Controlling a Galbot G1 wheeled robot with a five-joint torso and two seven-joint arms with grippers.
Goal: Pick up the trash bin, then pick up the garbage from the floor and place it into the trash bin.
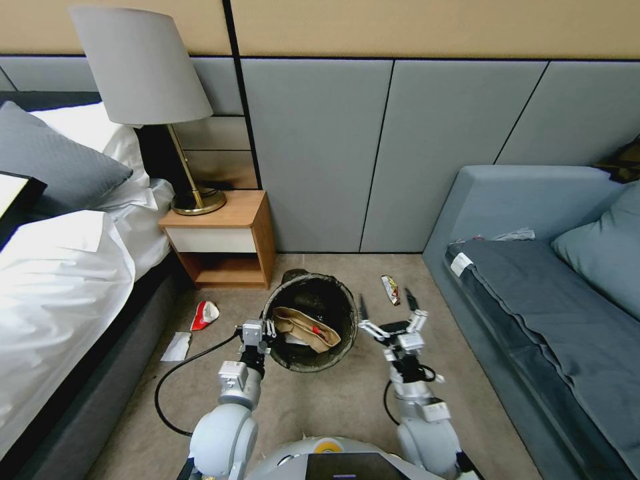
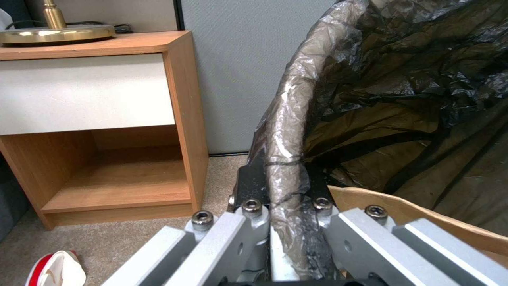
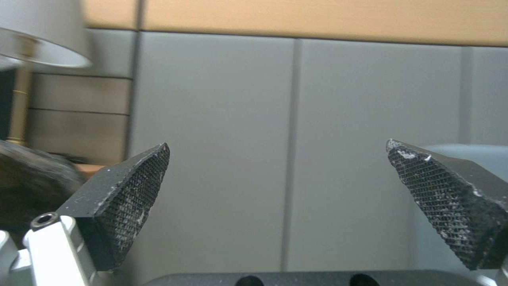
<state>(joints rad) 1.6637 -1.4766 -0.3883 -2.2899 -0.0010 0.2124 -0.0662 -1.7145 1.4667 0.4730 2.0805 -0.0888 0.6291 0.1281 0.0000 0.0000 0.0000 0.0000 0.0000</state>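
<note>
Left claw (image 1: 267, 331): clenched on the rim of the trash bin (image 1: 331, 293) — plastic liner pinched between its fingers, seen closely in the left wrist view (image 2: 285, 190).
Right claw (image 1: 389, 313): released, fingers spread wide, raised just beside the bin's right side.
Key relation: snack wrapper (image 1: 391, 289) lies on the floor just ahead of the right claw, long axis running away from the robot; that arm is judged nearer.
Left-side litter: red-and-white carton (image 1: 205, 315) and white paper (image 1: 177, 347), both by the bed.
Count: one bin, three pieces on the floor; a paper bag (image 1: 303, 327) is seen inside the bin.
</note>
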